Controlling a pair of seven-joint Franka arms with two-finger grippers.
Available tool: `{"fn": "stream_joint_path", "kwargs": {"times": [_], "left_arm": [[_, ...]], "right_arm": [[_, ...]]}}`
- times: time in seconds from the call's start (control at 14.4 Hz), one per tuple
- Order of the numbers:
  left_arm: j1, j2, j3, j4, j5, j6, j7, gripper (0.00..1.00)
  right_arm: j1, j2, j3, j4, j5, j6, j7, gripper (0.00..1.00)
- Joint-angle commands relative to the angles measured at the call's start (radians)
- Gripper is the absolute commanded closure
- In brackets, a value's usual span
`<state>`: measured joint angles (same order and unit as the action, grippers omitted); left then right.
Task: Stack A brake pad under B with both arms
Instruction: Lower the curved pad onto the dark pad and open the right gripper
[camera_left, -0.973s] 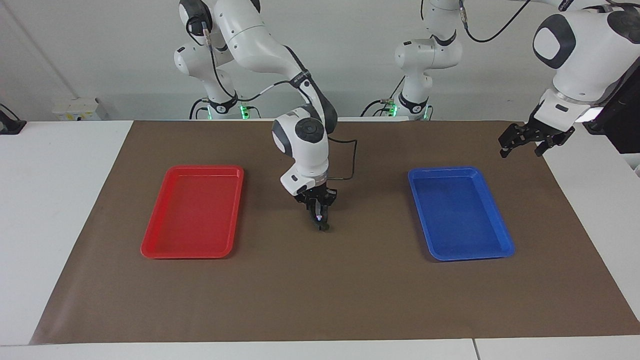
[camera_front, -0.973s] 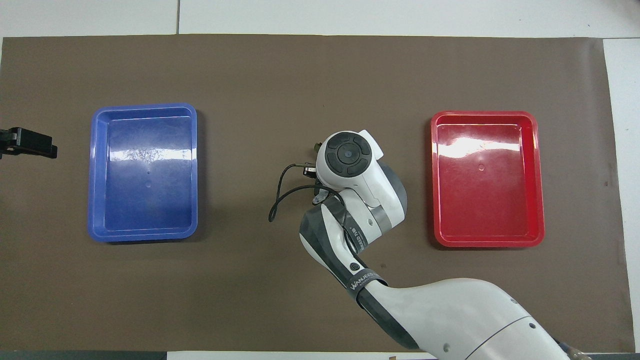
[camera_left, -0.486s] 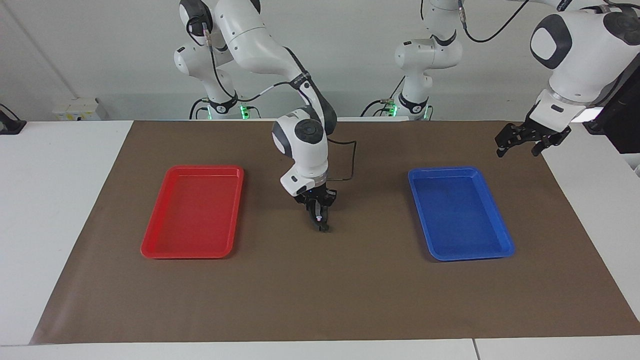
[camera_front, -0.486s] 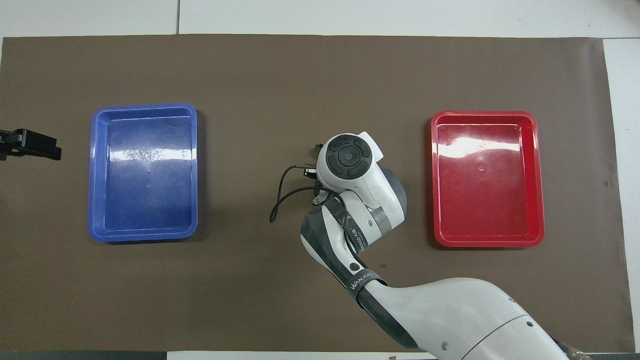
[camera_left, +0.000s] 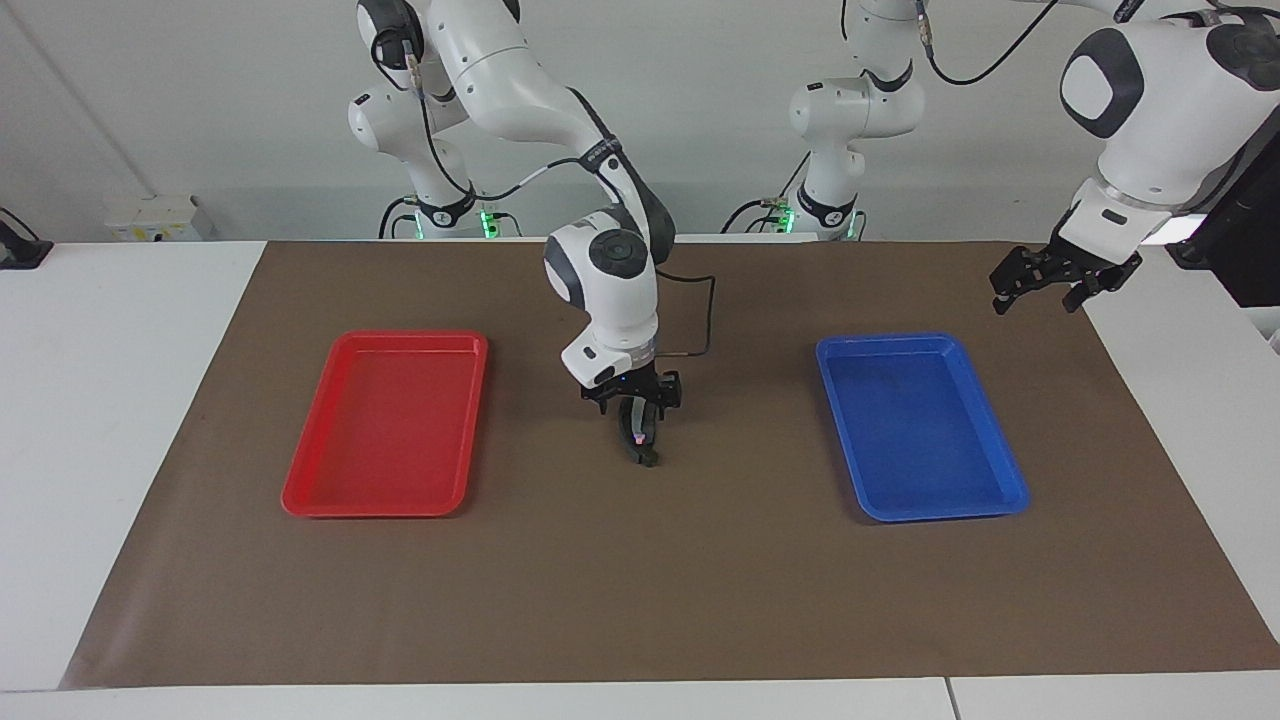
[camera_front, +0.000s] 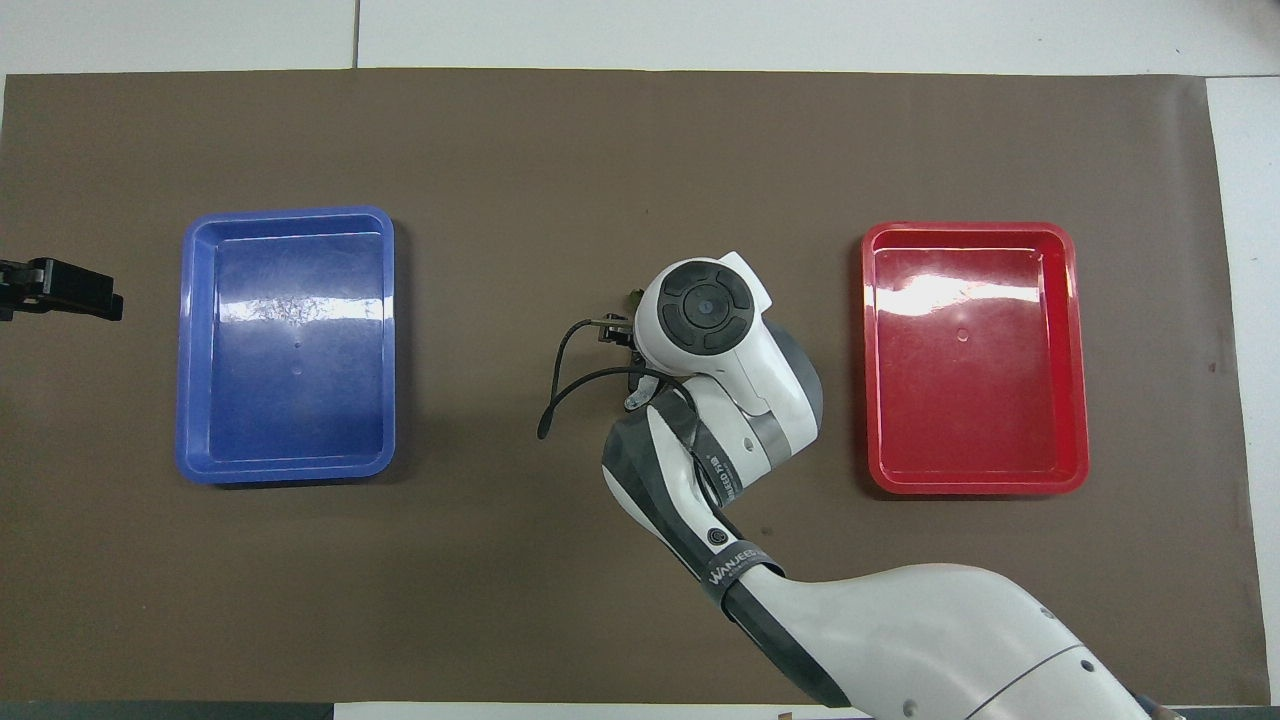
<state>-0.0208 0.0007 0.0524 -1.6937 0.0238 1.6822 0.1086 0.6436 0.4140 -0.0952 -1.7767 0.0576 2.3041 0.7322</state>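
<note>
A dark brake pad sliver (camera_left: 647, 459), A or B unclear, sits mid-frame on the brown-papered counter (camera_left: 640, 600) directly beneath the right gripper (camera_left: 637, 440), its fingers' grip untellable, while the waiting left gripper (camera_left: 1040, 287), fingers spread, hangs in an upper corner.

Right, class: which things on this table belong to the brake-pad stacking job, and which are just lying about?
Job: right gripper, low over a small dark piece; left gripper, waiting.
Lying about: rectangular red plastic tray; rectangular blue plastic tray; brown paper mat.
</note>
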Motion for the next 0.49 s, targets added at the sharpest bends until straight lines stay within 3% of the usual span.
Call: {"fn": "stream_joint_path", "kwargs": {"times": [0.0,0.42], "left_arm": [[-0.007,-0.016,0.003,-0.011,0.005,-0.009,-0.001,0.01],[-0.007,-0.025,0.003,-0.032,0.005,0.004,-0.001,0.01]], "right_arm": [[-0.094,-0.111,0.002,-0.02,-0.012,-0.049,-0.022,0.0],[-0.28,-0.267,0.002,-0.02,-0.116,-0.27,-0.246,0.0]]}}
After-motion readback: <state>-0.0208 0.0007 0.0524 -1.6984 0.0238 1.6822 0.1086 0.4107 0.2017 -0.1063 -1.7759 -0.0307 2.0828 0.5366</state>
